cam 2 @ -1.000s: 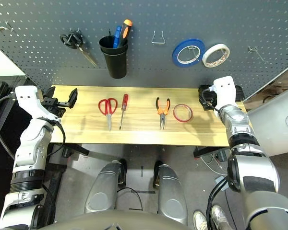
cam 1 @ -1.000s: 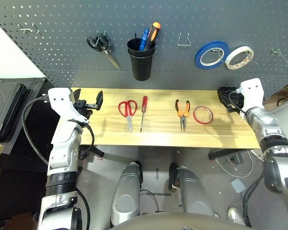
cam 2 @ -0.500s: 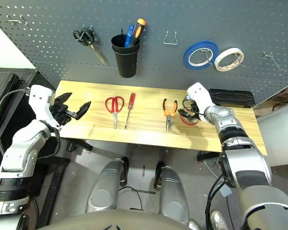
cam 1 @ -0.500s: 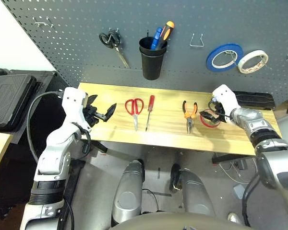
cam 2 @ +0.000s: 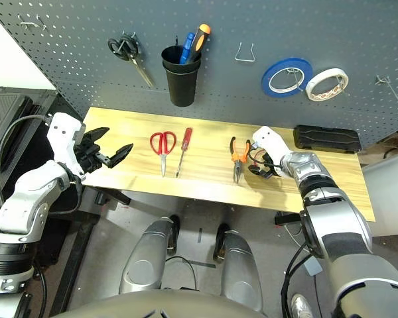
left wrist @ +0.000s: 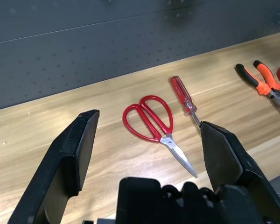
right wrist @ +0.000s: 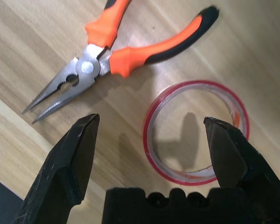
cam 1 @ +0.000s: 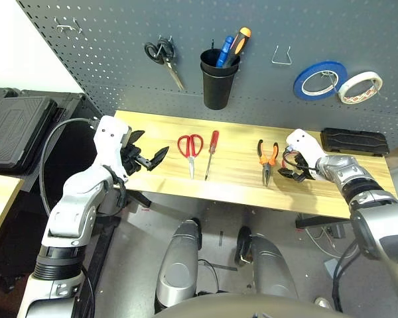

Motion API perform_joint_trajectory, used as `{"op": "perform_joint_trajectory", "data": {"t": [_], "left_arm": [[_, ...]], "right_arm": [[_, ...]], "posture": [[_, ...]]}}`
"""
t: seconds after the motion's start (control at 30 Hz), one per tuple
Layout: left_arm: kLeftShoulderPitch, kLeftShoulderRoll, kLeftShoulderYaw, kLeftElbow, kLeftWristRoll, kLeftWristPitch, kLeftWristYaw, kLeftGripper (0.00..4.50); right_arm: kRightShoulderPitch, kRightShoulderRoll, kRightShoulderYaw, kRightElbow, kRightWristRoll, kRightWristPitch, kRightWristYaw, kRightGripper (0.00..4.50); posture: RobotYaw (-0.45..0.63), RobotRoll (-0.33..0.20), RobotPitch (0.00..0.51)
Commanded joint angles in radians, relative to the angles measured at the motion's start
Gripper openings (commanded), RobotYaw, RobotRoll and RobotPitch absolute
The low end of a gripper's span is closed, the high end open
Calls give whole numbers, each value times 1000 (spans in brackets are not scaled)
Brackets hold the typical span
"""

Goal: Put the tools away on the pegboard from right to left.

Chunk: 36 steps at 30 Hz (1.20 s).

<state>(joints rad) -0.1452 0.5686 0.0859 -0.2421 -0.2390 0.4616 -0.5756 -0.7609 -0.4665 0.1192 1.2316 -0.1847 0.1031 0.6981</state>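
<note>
my left arm reaches in from the table's left end, forearm bent upward and the wrist turned inward, so my left gripper (cam 1: 148, 156) points nearly level across the wooden table (cam 1: 232, 189) toward the tools. its two black fingers (left wrist: 74, 154) stand wide apart with nothing between them. my left wrist view looks along the tabletop between those fingers at the red-handled scissors (left wrist: 154, 127) lying flat, blades toward me, and just beside them the slim red-handled screwdriver (left wrist: 184, 99). next in the row from the head view, the orange-and-black-handled pliers (cam 1: 268, 158) lie with their nose toward the near edge.

my right arm comes in from the right, forearm low over the table, wrist angled downward and inward, so my right gripper (cam 1: 290, 170) hangs over the spot just right of the pliers. from the head my white wrist housing covers what lies under it; my right wrist view shows it plainly: the thin red tape ring (right wrist: 196, 130) flat on the wood, close beside the pliers' handles, framed between my fingers (right wrist: 70, 168), which are spread wide and hold nothing.

behind the table the pegboard (cam 1: 106, 46) stands upright.
</note>
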Motion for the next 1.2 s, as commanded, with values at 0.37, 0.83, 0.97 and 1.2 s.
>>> {"op": "perform_joint_trajectory", "data": {"t": [0.37, 0.83, 0.97, 1.2], "left_arm": [[16, 24, -23, -69, -2, 62, -25, 4500], [90, 19, 21, -149, -120, -72, -146, 4500], [109, 13, 34, -196, -192, -83, -182, 4500], [106, 14, 34, -273, -294, -80, -214, 4500]], "right_arm": [[45, 21, 49, 66, -62, 68, -37, 3175], [175, -26, 1, -24, -34, -159, -189, 39], [236, -30, -47, -60, -1, -240, -284, 39], [301, -31, -91, -111, 18, -342, -407, 39]], "posture": [[409, 0, 274], [370, 0, 240], [361, 0, 227], [346, 0, 211]]}}
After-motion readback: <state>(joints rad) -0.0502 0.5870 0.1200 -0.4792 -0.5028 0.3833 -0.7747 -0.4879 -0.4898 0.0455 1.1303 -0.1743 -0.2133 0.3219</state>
